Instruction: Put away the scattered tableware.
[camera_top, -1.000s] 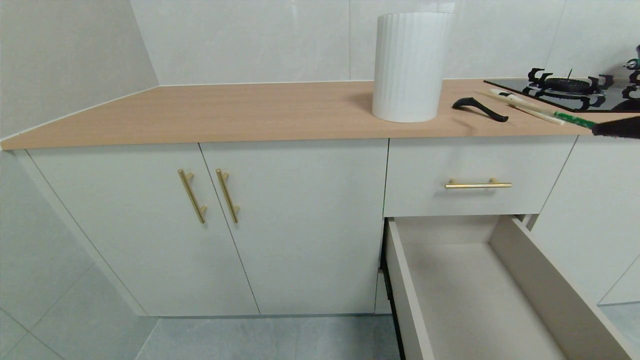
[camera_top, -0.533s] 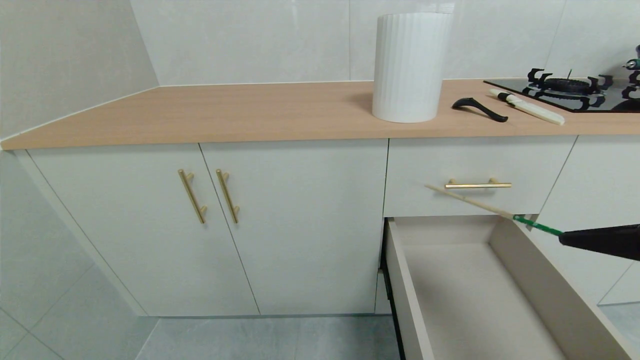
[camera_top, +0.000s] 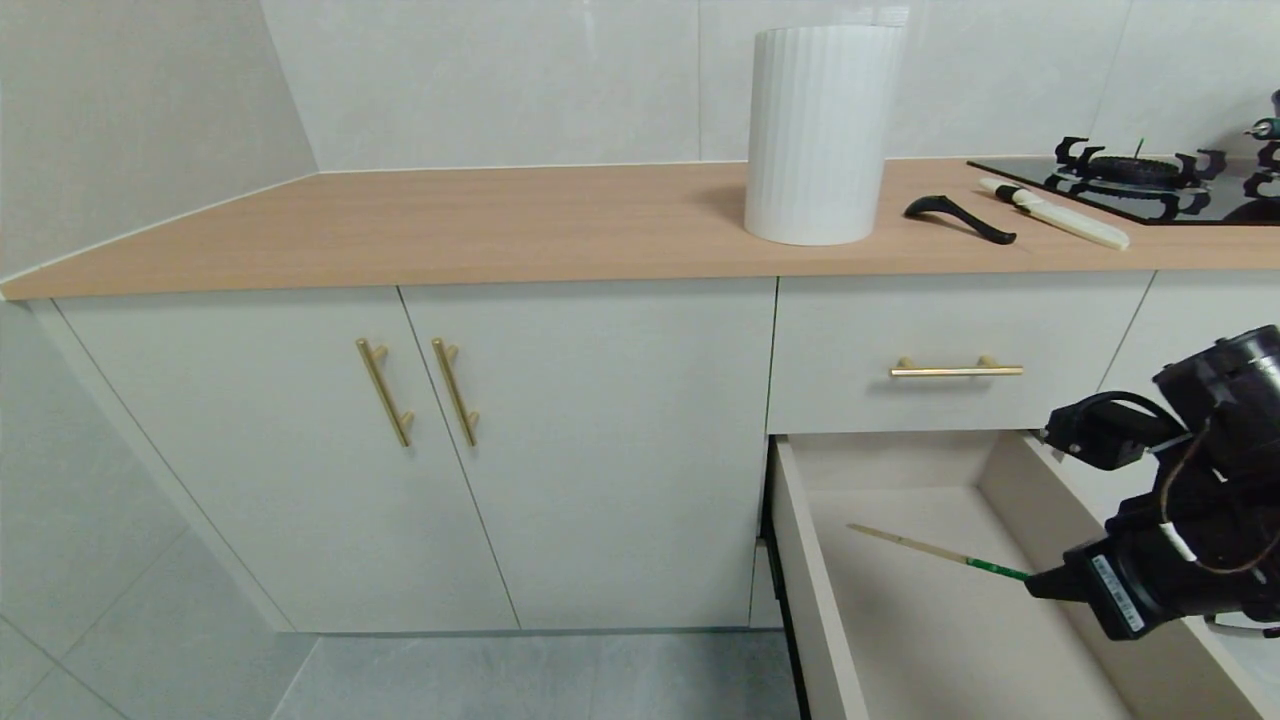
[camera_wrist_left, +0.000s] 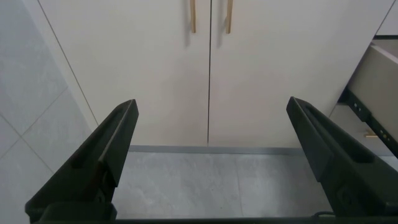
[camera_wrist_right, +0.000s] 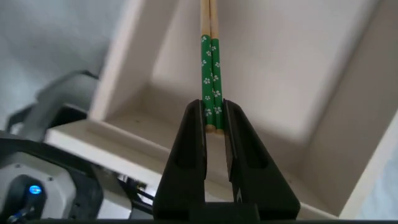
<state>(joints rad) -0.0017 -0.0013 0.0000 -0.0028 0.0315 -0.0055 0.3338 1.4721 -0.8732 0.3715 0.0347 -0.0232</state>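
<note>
Right hand (camera_top: 1035, 582) pinched a pair of green-ended chopsticks (camera_top: 930, 550) low inside the open drawer (camera_top: 800, 560), not yet released. Left hand (camera_wrist_left: 212, 109) hung spread. On the table (camera_top: 500, 220), a white knife (camera_top: 1055, 212) and a black utensil (camera_top: 958, 217) lay unstowed.

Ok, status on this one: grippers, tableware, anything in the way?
Right gripper shut on chopsticks, angled into the open drawer. Left gripper open, facing cabinet doors. Knife and black utensil on counter. Nothing seen blocking the drop.
</note>
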